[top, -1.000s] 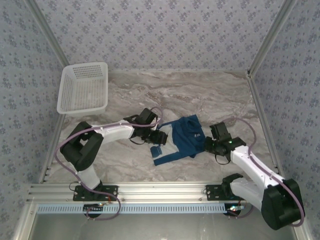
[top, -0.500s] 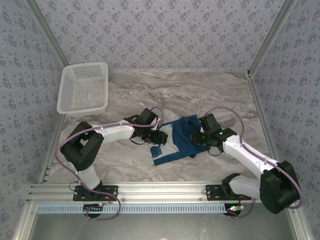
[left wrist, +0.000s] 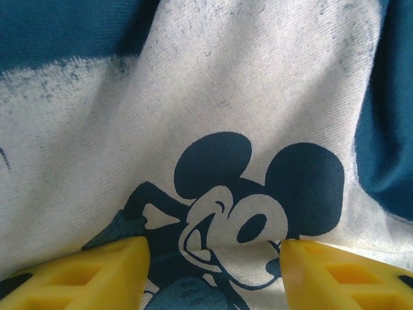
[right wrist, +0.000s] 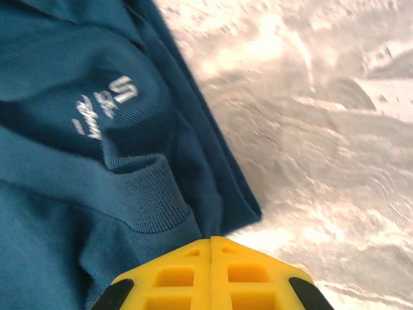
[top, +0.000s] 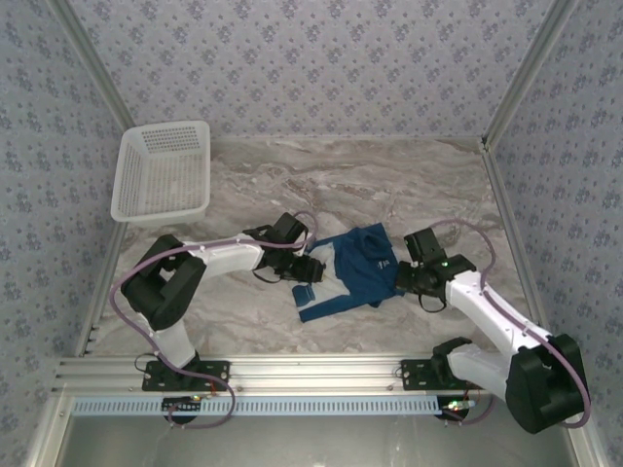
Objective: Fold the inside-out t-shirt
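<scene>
Bright, even light throughout; glare bleaches the table (right wrist: 335, 97) in the slightly blurred right wrist view.

**Left fingers parted, right fingers closed**

The left arm reaches inward from its base with the elbow bent. The left gripper (top: 310, 268) sits low, its yellow fingers (left wrist: 97, 271) standing apart. The right arm angles inward too, and the right gripper (top: 403, 280) has its fingertips (right wrist: 187, 274) pressed together.

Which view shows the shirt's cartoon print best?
Left wrist: the print is close up, the mouse face sharp, just beyond the left tool. Top external gives it as a small pale patch. Right wrist has the shirt's collar and neck label instead.
</scene>
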You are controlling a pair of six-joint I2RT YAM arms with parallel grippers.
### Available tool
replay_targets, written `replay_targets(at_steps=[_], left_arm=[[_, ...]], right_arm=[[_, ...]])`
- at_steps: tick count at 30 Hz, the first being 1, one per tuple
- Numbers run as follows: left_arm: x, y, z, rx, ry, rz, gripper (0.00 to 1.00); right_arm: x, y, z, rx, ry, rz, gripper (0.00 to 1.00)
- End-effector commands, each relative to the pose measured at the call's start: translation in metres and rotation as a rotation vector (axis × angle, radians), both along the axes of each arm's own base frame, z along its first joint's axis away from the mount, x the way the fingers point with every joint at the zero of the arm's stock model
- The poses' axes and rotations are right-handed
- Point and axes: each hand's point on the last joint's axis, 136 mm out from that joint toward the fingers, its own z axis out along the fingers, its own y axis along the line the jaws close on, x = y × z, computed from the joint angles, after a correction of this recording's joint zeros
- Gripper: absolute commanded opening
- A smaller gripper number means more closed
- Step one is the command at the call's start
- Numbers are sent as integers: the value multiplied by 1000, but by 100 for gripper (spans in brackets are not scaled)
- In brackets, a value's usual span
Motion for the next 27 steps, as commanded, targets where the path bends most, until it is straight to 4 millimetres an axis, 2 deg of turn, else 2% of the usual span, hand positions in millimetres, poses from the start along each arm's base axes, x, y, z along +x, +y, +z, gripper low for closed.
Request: replay_targets(at_steps=[1, 6, 8, 10, 12, 15, 18, 22, 27], left_arm=[[-20, 19, -23, 92, 73, -17, 56], [-21, 17, -24, 89, 76, -20, 56], [-20, 16, -23, 84, 75, -25, 56], [-20, 15, -23, 83, 75, -28, 56], [-19, 14, -22, 78, 72, -30, 56], [-19, 14, -22, 78, 74, -31, 56], [-19, 14, -20, 76, 70, -31, 56], [-17, 13, -16, 76, 61, -32, 56], [-16, 11, -14, 73, 59, -32, 56]], right_arm=[[-14, -15, -5, -25, 40, -89, 1], [-24, -29, -18, -26, 81, -182, 7], [-14, -30, -7, -27, 36, -168, 15], [13, -25, 20, -21, -101, -116, 25], [37, -8, 42, 23, -219, -22, 35], [74, 23, 68, 82, -337, 102, 44], [101, 52, 66, 84, -331, 200, 47], [120, 87, 61, 114, -324, 278, 46], [129, 103, 42, 113, -281, 295, 44]])
